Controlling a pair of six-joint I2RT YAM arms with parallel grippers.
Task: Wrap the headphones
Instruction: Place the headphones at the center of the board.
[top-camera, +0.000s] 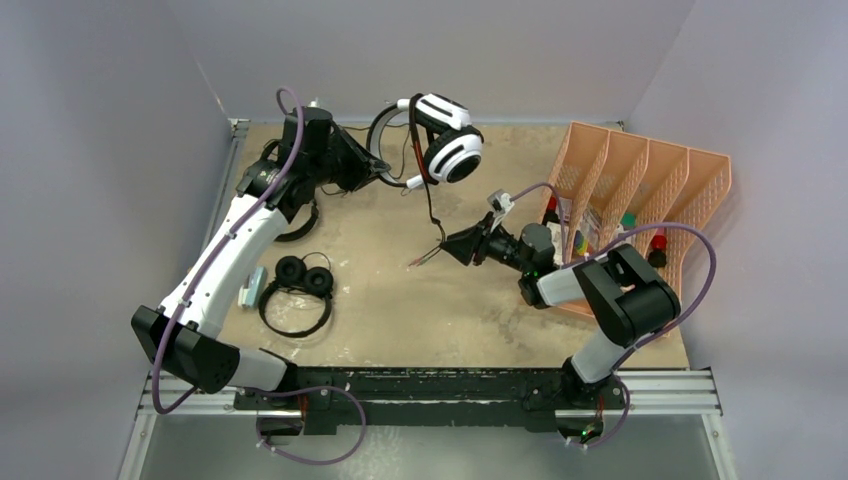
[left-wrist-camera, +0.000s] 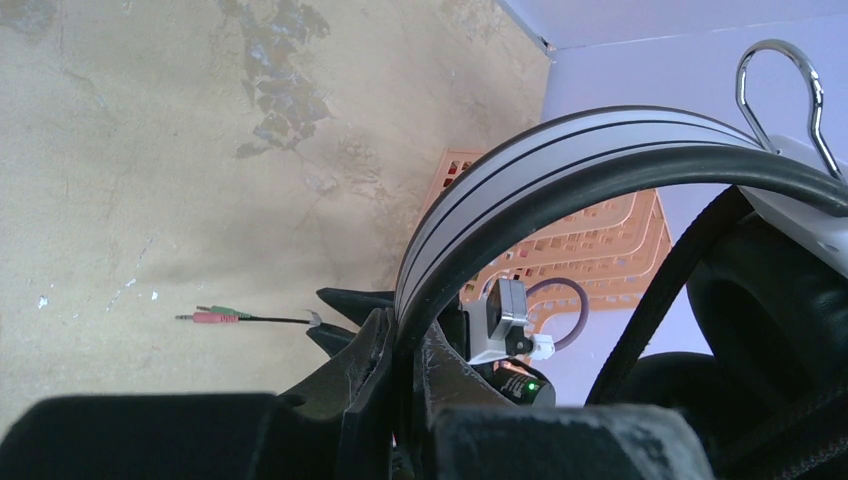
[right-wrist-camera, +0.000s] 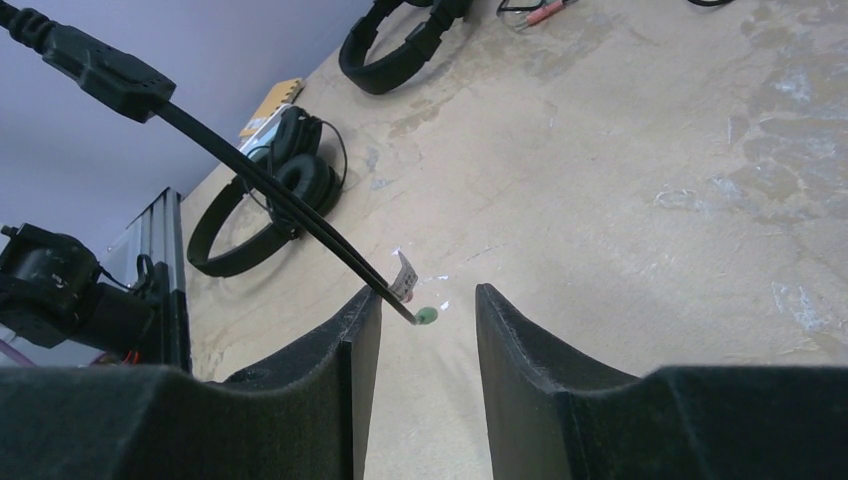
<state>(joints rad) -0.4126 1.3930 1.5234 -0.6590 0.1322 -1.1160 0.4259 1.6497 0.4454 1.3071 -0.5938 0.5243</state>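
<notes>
Clamping the white-and-black headphones (top-camera: 455, 150) by the band with the left hand (left-wrist-camera: 405, 335), upper middle; straddling the dangling cable (right-wrist-camera: 270, 190) with the right hand (right-wrist-camera: 428, 300), fingers apart, mid-frame.

The worn, blotchy tan tabletop (top-camera: 450, 320) carries everything. Well to the left of the right pincer (top-camera: 447, 246), and nearer the arm bases than the left pincer (top-camera: 372, 172), the small black round-padded headphones (top-camera: 297, 292) lie flat. A small flat box (top-camera: 252, 287) sits just beside them. The larger black headphones (top-camera: 302, 233) lie partly hidden under the left arm. To the right of the right pincer stands an orange file rack (top-camera: 690, 190).
</notes>
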